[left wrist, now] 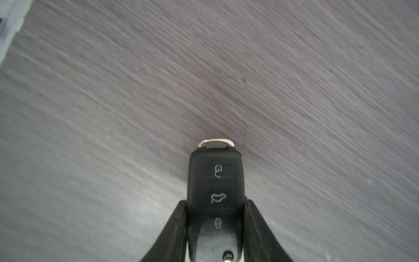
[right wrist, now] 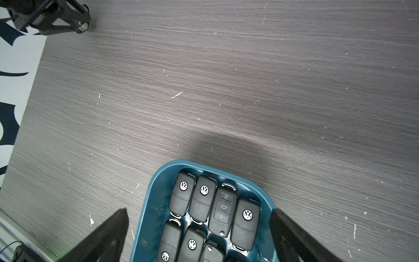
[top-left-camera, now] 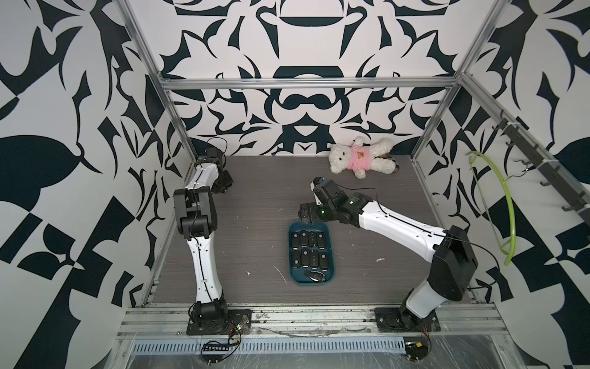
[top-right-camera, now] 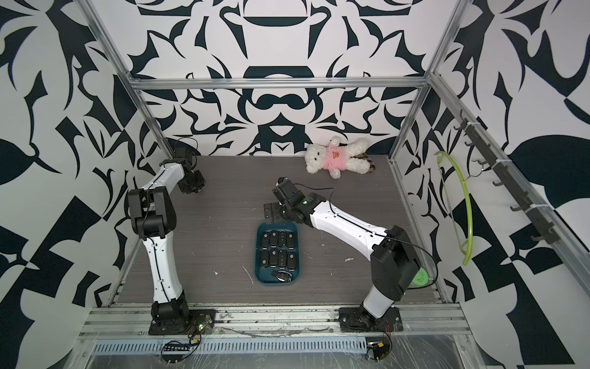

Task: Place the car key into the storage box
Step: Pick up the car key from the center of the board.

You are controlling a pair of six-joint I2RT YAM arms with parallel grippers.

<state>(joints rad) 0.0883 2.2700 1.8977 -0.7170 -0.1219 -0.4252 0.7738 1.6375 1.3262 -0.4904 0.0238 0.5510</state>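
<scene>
Both top views: grey wood-grain tabletop point(top-left-camera: 255, 198) w/ white scuffs, set inside an aluminium frame point(top-left-camera: 306, 83). The walls point(top-left-camera: 64, 127) are black-on-white pattern all round. Mid-table sits the storage box point(top-left-camera: 334, 255), holding two rows of four key fobs point(top-left-camera: 303, 238) plus a loose one at its near end. A teddy bear point(top-left-camera: 360, 156) in a pink top lies by the back wall. A green hanger point(top-left-camera: 507, 204) hangs off the R-side hook rail point(top-left-camera: 542, 179). The left gripper point(top-left-camera: 224, 188) is low at the far L corner, well apart from the box. The right gripper point(top-left-camera: 307, 220) is at the box's far end.

Left wrist: left gripper point(left wrist: 215, 202) clamped on the car key point(left wrist: 216, 181), buttons up, metal loop pointing away. Tabletop behind is blurred.

Right wrist: right gripper point(right wrist: 199, 211) fingers wide apart, one each side of the storage box point(right wrist: 154, 204) far end. Scratched tabletop beyond, wall pattern at the edge.
</scene>
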